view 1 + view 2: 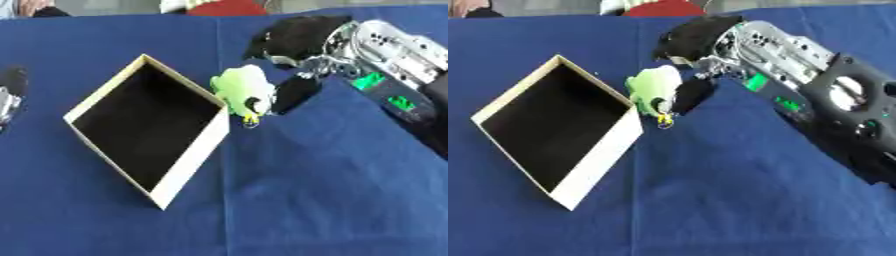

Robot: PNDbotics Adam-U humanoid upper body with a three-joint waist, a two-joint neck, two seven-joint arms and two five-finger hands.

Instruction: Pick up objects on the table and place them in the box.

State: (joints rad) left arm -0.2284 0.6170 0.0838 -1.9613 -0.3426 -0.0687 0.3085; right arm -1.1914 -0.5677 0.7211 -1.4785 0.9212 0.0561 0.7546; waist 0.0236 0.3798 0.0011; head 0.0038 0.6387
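Looking down through the head camera, I saw a surface [306, 200] covered in dark blue cloth. Left of centre sat an open box [188, 160], pale cream on its walls and black inside, turned so its corners pointed up and down like a diamond. I could make out nothing lying in it.

My right arm came in from the upper right, black and silver with small green marks along it. Its right hand [697, 92] was open beside a light green soft toy [652, 85], not yet gripping it. The toy had a dark patch and a small yellow bit hanging at its lower end. It was just beside the box's right corner, over the blue cloth and outside the rim; I could not tell whether it touched the cloth.

My left hand [9, 100] showed only as a sliver at the left edge, and I could not tell how its fingers stood.
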